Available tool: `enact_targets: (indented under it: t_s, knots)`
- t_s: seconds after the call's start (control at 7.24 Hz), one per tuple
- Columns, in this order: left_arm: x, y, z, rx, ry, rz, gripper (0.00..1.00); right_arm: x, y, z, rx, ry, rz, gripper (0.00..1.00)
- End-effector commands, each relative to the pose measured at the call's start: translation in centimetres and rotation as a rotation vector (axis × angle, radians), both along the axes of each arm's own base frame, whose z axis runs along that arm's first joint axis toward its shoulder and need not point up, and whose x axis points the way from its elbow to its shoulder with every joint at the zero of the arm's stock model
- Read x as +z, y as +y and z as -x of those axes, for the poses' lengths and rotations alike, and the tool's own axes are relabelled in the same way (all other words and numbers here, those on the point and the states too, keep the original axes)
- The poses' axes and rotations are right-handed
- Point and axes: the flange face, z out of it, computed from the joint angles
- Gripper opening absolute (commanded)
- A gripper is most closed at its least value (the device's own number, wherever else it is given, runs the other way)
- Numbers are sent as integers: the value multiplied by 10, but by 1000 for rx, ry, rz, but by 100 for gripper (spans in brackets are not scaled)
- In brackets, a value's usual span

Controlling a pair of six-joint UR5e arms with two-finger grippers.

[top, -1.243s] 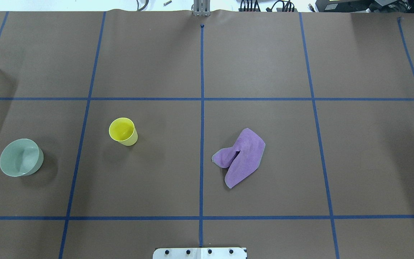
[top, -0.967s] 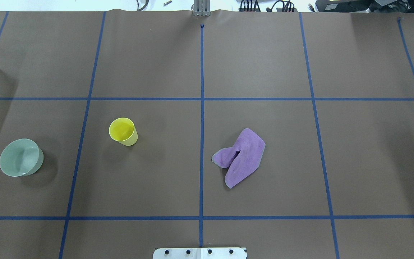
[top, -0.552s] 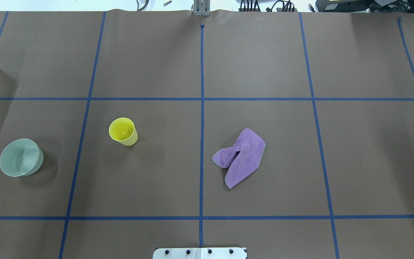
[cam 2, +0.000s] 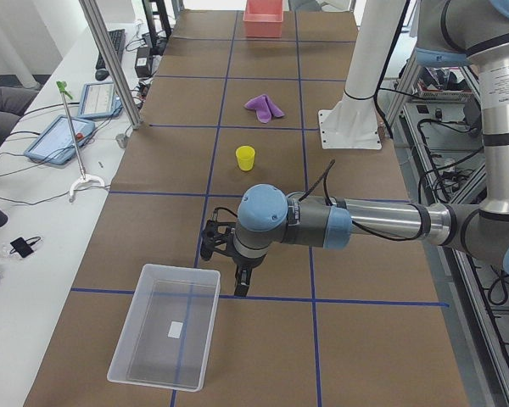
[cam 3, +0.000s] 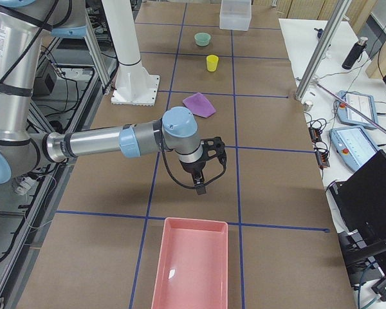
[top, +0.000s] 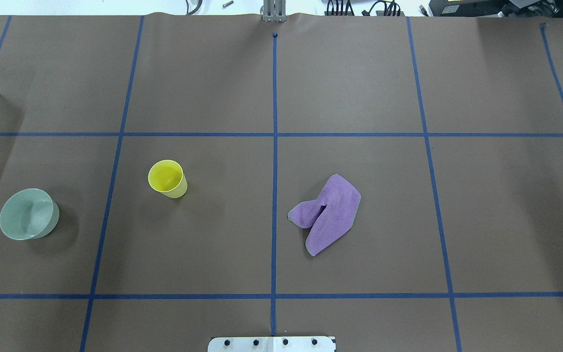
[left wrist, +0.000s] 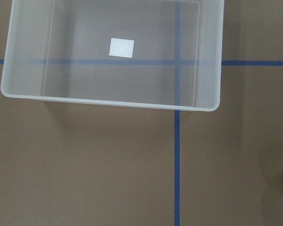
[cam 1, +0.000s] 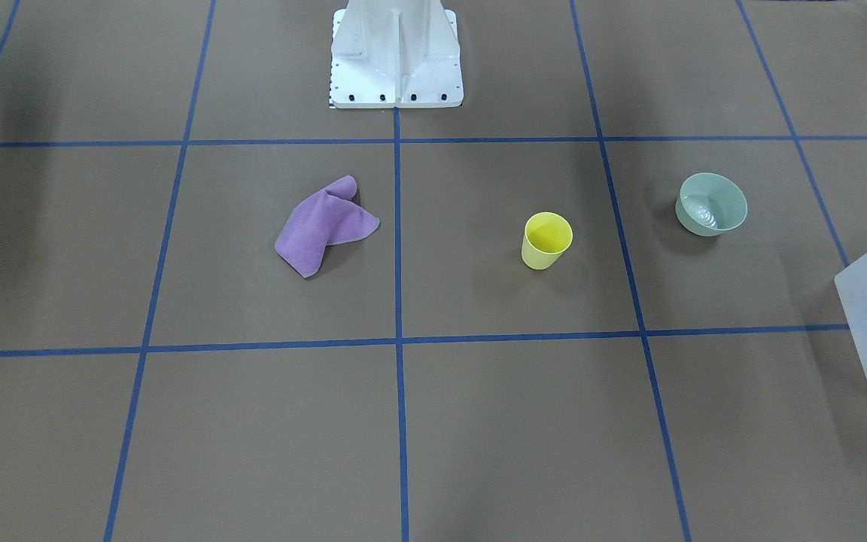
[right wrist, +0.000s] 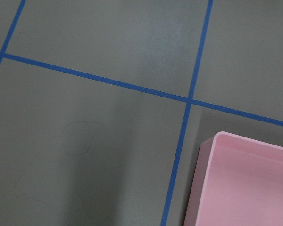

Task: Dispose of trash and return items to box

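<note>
Nothing on the tabletop has shifted across the overhead views: bowl, cup and cloth lie just where they lay a moment ago. The pale green bowl (top: pixel 29 214) stands upright on the brown paper near the table's left end, toward the robot's edge, outside the box and apart from it. The frosted box (cam 2: pixel 123 331) sits at that same left end, farther from the robot's edge than the bowl, open side up with only a small white label on its floor. The yellow cup (top: pixel 167 178) stands upright between the bowl and the table's middle line, and the purple cloth (top: pixel 330 212) lies crumpled just to the right of that line. The left gripper (cam 2: pixel 223 271) hangs over the paper just beside the box's inner long wall; only the side camera shows it, so I cannot tell how its jaws stand. The right gripper (cam 3: pixel 202 187) hangs near the table's right end, just short of the pink bin (cam 3: pixel 196 221), and its jaws cannot be judged either. Neither gripper touches anything.
</note>
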Motion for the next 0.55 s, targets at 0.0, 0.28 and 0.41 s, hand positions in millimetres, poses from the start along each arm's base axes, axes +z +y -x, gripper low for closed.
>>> enact_targets:
  t_s: [0.0,0.28,0.41]
  knots:
    - [-26,-7,-11,30,16,-225,98,-4,-2,6,-20,-78,-6,100]
    - [-41,-18,-83,122,175,-114,98,-29,-17,32,38,-115,80,100]
    - [-35,-11,-103,73,145,-77,98,-43,-25,59,62,-132,114,100]
